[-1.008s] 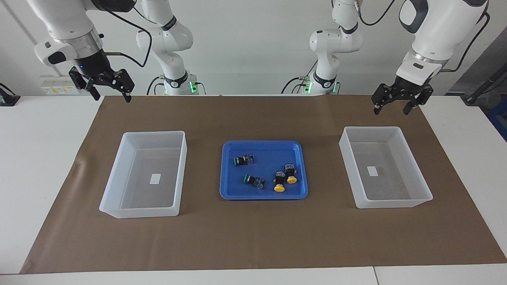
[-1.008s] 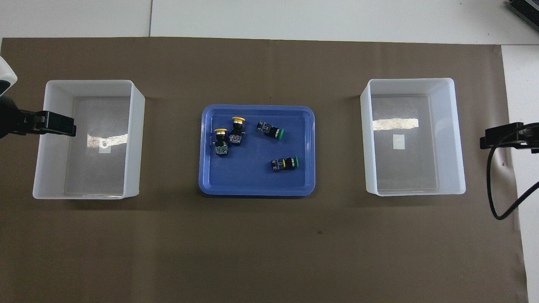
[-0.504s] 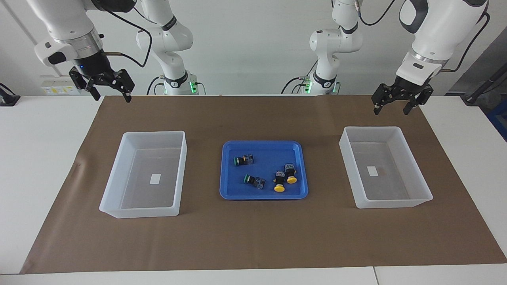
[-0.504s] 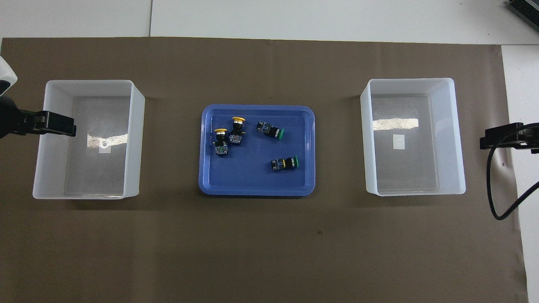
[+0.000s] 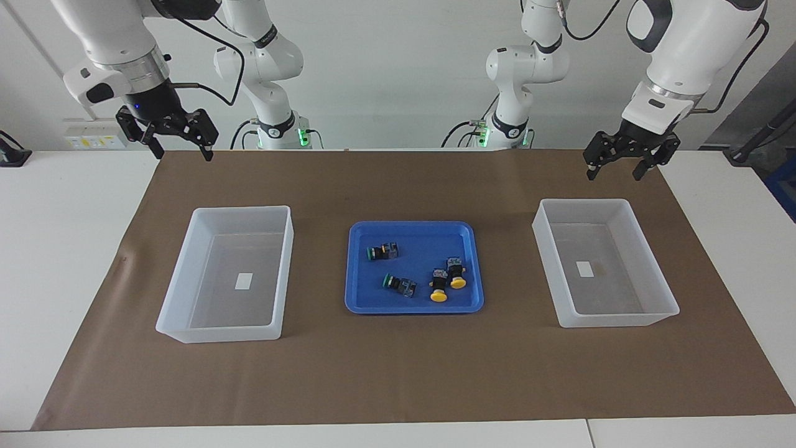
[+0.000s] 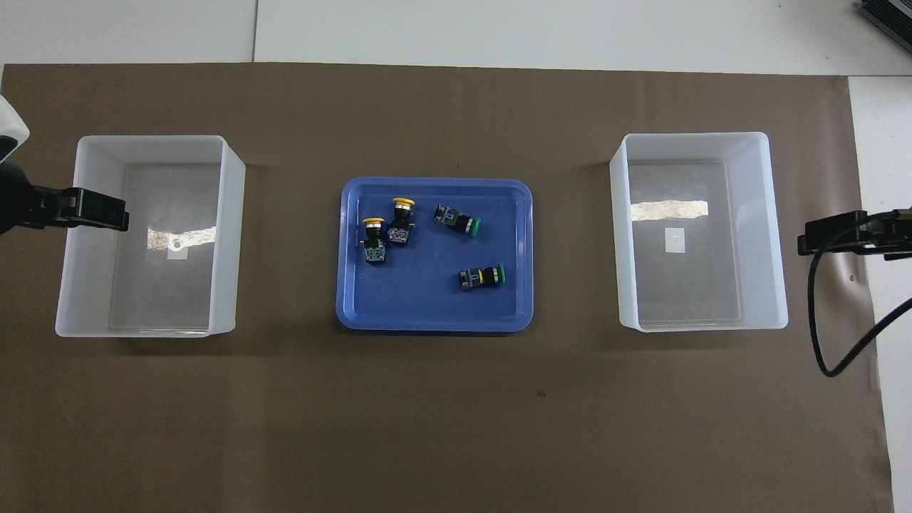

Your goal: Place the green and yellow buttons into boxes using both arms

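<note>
From my remote station, both pincers hang wide and empty over the brown mat's left and right ends: my left gripper (image 5: 614, 168) by one translucent box (image 5: 647, 318), my right gripper (image 5: 180, 146) by the other box (image 5: 217, 333). Between the boxes, well apart from both pincers, a blue tray (image 5: 373, 305) holds two green buttons (image 5: 374, 252), then two yellow buttons (image 5: 438, 295).

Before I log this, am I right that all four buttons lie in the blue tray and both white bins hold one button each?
Not quite: both white bins hold only a small label, as the overhead view shows. All four buttons do lie in the blue tray.
</note>
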Robot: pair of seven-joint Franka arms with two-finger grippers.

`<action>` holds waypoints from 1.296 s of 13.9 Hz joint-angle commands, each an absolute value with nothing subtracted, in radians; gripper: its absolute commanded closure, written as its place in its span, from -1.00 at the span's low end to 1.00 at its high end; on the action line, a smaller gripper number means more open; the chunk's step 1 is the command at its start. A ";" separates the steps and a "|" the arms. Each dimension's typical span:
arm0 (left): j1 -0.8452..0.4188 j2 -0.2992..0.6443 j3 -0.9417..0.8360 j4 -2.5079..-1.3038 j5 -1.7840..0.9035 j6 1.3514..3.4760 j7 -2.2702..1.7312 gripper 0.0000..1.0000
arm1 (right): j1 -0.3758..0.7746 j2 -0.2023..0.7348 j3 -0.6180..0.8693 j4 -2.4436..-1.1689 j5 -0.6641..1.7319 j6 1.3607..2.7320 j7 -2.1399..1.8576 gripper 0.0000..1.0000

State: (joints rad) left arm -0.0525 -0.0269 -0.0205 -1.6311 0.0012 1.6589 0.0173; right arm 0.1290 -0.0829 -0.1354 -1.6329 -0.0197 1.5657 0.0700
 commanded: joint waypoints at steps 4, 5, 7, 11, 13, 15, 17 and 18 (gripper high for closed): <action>-0.043 -0.043 -0.026 -1.647 -0.014 1.652 0.017 -1.00 | 0.133 -0.103 -0.130 -1.674 0.043 1.620 0.054 -1.00; -0.043 -0.043 -0.026 -1.647 -0.014 1.652 0.017 -1.00 | 0.135 -0.100 -0.130 -1.684 0.061 1.644 0.054 -1.00; -0.043 -0.043 -0.025 -1.647 -0.014 1.652 0.017 -1.00 | 0.188 -0.089 -0.130 -1.704 0.064 1.684 0.054 -1.00; -0.043 -0.043 -0.025 -1.647 -0.014 1.652 0.017 -1.00 | 0.290 -0.086 -0.130 -1.814 0.066 1.888 0.054 -1.00; -0.043 -0.043 -0.026 -1.647 -0.014 1.652 0.017 -1.00 | 0.336 -0.039 -0.130 -1.827 0.066 1.946 0.051 -1.00; -0.043 -0.043 -0.026 -1.647 -0.014 1.652 0.017 -1.00 | 0.399 0.036 -0.130 -1.822 0.066 2.026 0.040 -1.00; -0.043 -0.043 -0.026 -1.647 -0.014 1.652 0.017 -1.00 | 0.451 0.110 -0.130 -1.815 0.064 2.100 0.038 -1.00; -0.043 -0.043 -0.025 -1.647 -0.014 1.652 0.017 -1.00 | 0.484 0.145 -0.130 -1.815 0.066 2.144 0.038 -1.00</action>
